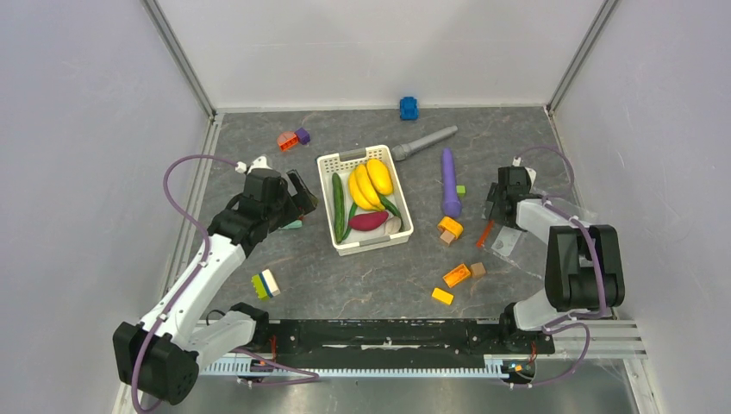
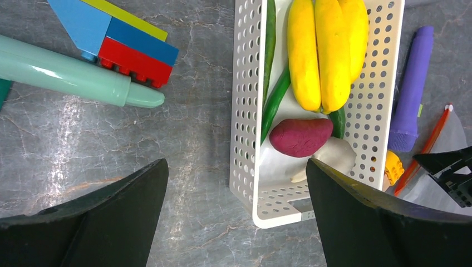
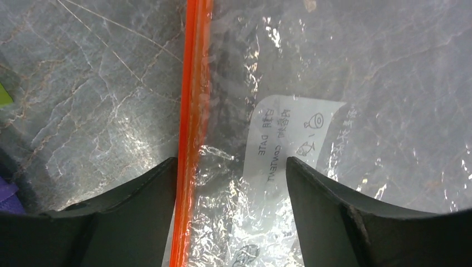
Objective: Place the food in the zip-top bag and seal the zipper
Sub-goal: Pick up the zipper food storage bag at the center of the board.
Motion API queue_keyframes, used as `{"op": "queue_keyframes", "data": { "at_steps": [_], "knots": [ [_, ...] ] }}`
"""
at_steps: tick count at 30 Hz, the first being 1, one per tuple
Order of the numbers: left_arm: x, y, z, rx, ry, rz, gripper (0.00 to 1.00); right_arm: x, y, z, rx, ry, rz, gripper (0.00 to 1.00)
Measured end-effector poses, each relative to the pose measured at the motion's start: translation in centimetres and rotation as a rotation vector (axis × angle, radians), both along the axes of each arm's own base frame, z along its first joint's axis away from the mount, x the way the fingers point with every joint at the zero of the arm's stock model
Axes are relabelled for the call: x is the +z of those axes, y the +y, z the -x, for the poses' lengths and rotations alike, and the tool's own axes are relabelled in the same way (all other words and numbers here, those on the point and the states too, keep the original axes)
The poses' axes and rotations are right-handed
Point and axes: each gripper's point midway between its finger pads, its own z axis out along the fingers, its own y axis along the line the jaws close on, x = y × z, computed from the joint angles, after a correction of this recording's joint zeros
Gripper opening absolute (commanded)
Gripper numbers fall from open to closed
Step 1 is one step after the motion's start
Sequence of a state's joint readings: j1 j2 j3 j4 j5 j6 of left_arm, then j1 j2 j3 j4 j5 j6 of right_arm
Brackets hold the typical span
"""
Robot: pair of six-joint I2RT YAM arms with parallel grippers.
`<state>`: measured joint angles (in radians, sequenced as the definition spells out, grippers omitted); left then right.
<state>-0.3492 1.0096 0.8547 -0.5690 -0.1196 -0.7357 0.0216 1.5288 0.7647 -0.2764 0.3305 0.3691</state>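
I see right gripper (image 3: 231,183) fingers spread over the zip-top bag (image 3: 378,83), zipper (image 3: 192,111) between them, contact unclear. Left gripper (image 2: 236,167) is spread wide near the basket (image 2: 245,111), food (image 2: 311,50) inside it.

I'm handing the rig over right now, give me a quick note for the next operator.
Left gripper: open, empty, beside the white basket.
Right gripper: open, its fingers on either side of the zipper of the zip-top bag, which lies flat on the right.
Food: all in the basket.
Done: nothing bagged.
Left: move the food into the bag, then seal the zipper.
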Motion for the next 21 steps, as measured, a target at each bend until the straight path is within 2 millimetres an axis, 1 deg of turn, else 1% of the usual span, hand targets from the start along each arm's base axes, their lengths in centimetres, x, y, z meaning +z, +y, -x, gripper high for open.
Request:
{"op": "queue_keyframes", "data": {
  "at_steps": [4, 7, 9, 11, 12, 13, 18, 21],
  "knots": [
    [0.1, 0.0, -0.1, -0.001, -0.003, 0.002, 1.00, -0.2, 0.2, -0.4, 0.011, -0.041, -0.036, 0.52],
    [0.1, -0.2, 0.0, -0.006, -0.002, 0.006, 1.00, -0.4, 0.3, -0.3, 0.017, -0.070, -0.058, 0.38],
    [0.1, -0.3, 0.0, -0.012, 0.000, 0.011, 1.00, -0.4, 0.3, -0.3, 0.017, -0.088, -0.070, 0.23],
    [0.1, -0.4, 0.1, -0.016, 0.001, 0.015, 1.00, -0.4, 0.2, -0.3, 0.015, -0.116, -0.084, 0.13],
    [0.1, -0.4, 0.1, -0.017, 0.001, 0.015, 1.00, -0.4, 0.2, -0.3, 0.019, -0.128, -0.088, 0.03],
    [0.0, -0.4, 0.1, -0.019, 0.001, 0.017, 1.00, -0.4, 0.3, -0.3, 0.023, -0.141, -0.091, 0.00],
    [-0.1, -0.8, 0.2, -0.035, 0.003, 0.031, 1.00, -0.2, 0.8, -0.1, 0.056, -0.174, -0.115, 0.00],
    [0.1, -1.2, 0.2, -0.053, -0.003, 0.049, 1.00, 0.9, 1.4, -0.3, 0.096, -0.209, -0.134, 0.00]
  ]
}}
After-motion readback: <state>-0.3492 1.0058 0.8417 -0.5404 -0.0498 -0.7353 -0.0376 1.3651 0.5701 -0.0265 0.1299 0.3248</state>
